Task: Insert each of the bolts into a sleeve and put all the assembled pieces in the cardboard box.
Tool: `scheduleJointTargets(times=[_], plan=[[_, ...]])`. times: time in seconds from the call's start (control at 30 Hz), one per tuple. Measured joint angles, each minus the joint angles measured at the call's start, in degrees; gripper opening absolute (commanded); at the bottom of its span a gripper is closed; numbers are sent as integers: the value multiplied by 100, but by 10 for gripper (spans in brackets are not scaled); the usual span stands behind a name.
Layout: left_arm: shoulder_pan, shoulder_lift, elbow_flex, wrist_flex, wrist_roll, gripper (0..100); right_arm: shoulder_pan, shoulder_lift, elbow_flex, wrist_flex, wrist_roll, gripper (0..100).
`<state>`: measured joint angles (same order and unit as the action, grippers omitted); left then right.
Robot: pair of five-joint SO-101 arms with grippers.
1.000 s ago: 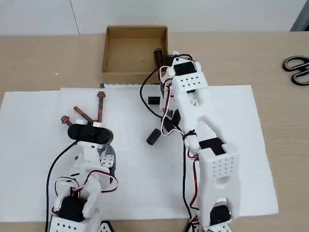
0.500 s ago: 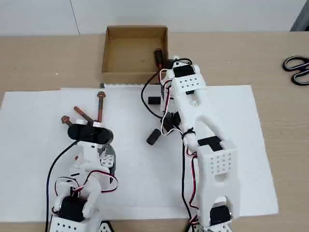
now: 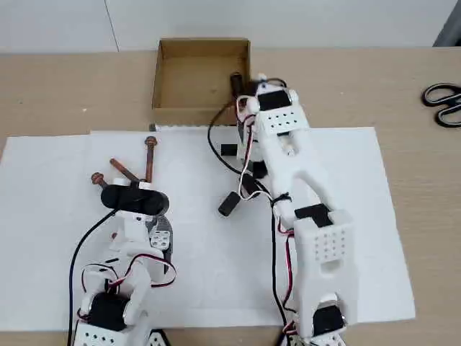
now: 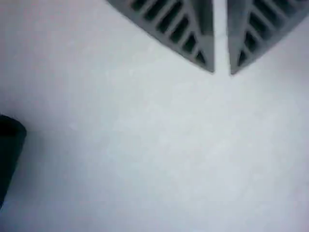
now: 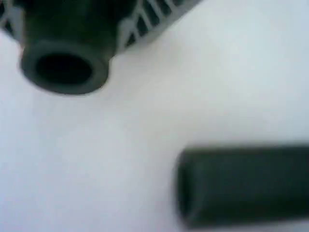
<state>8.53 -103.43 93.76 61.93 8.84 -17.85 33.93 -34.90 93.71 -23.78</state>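
Three rusty bolts (image 3: 149,157) lie fanned on the white paper just beyond my left arm. My left gripper (image 4: 221,65) hovers over bare paper with its jaws almost touching and nothing between them; in the high view it (image 3: 160,236) sits low at the left. My right gripper (image 5: 67,34) is shut on an empty black sleeve (image 5: 65,60) whose open end faces the camera. Another black sleeve (image 5: 244,186) lies on the paper below it. My right arm (image 3: 277,119) stretches up to the cardboard box (image 3: 164,76), where a bolt in a sleeve (image 3: 235,83) rests by the right wall.
Loose black sleeves (image 3: 229,150) (image 3: 227,205) lie on the paper left of the right arm. A dark object (image 4: 8,150) shows at the edge of the left wrist view. Scissors (image 3: 443,103) lie at the far right of the wooden table (image 3: 72,86).
The right arm has shifted slightly toward the cardboard box. The left arm and the bolts have not moved.
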Motion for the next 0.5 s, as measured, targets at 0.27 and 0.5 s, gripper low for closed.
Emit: scheduleJointTargets(times=[0.27, 0.5], plan=[[-158, 0, -598, 0, 0, 7, 334, -1521, -35, 211, 53, 3], [-193, 325, -1802, 0, 0, 6, 1081, -2646, 1090, 220, 123, 3]])
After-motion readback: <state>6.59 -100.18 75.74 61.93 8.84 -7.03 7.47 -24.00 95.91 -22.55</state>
